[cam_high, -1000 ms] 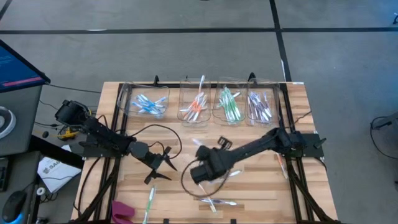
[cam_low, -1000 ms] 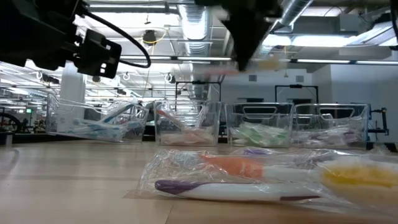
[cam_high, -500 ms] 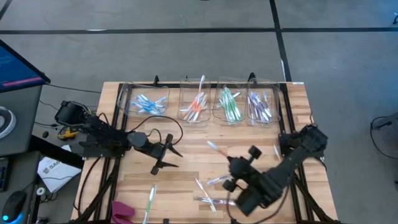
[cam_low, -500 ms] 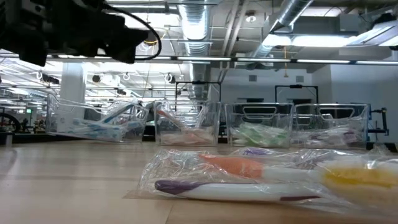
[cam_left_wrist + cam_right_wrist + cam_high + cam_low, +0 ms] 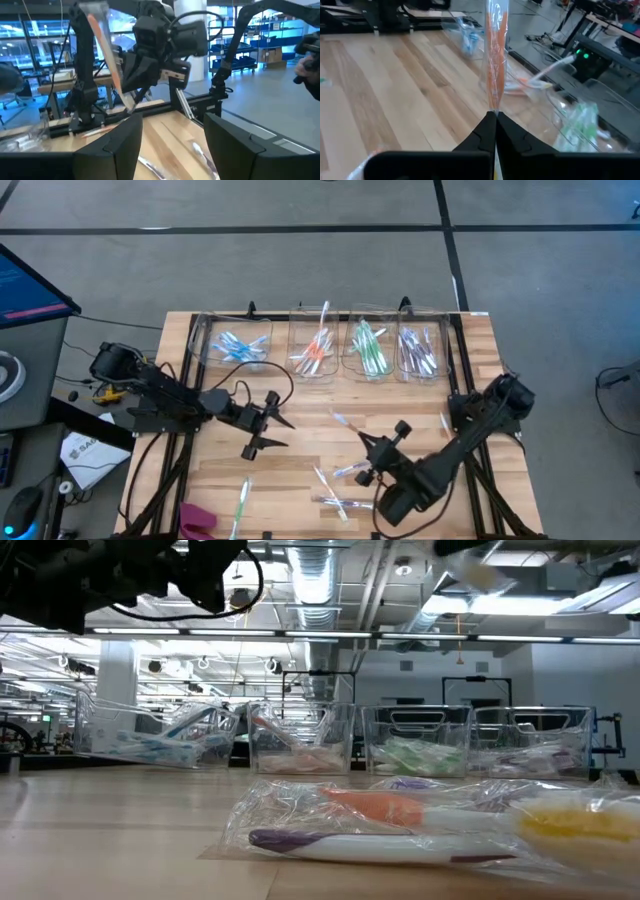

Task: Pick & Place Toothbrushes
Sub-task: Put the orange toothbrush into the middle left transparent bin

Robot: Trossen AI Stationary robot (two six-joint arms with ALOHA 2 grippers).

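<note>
**Desk:** What is happening on the table right now?

**Photographer:** The right gripper [image 5: 492, 122] is pinching an orange toothbrush [image 5: 495, 55] in its clear wrapper by one end, fingers pressed together on it, and is holding it upright above the wooden table [image 5: 300, 465]. In the overhead view that gripper [image 5: 365, 458] is sitting at about five o'clock from the table's centre. I judge the carrying step to be in hand: picked, not yet placed.

**Desk:** And the next move?

**Photographer:** Probably a move left, to bring the brush to the left gripper's open fingers. At twelve o'clock, four clear bins are lining the far edge. The one holding orange brushes [image 5: 314, 352] is second from the left, between the blue bin [image 5: 238, 346] and the green bin [image 5: 368, 346]; the purple bin [image 5: 420, 350] is ending the row. The wrapped brush is sticking up and out from the fingertips, so the drop wants to be centred.

**Desk:** The other arm?

**Photographer:** The left gripper [image 5: 268, 430] is waiting at nine o'clock, fingers spread, holding nothing.

**Desk:** Surface and room?

**Photographer:** Pale planks, with loose wrapped toothbrushes [image 5: 335, 485] lying toward six o'clock. Behind, an open workshop with ceiling ducts [image 5: 330, 580] is showing.
</note>
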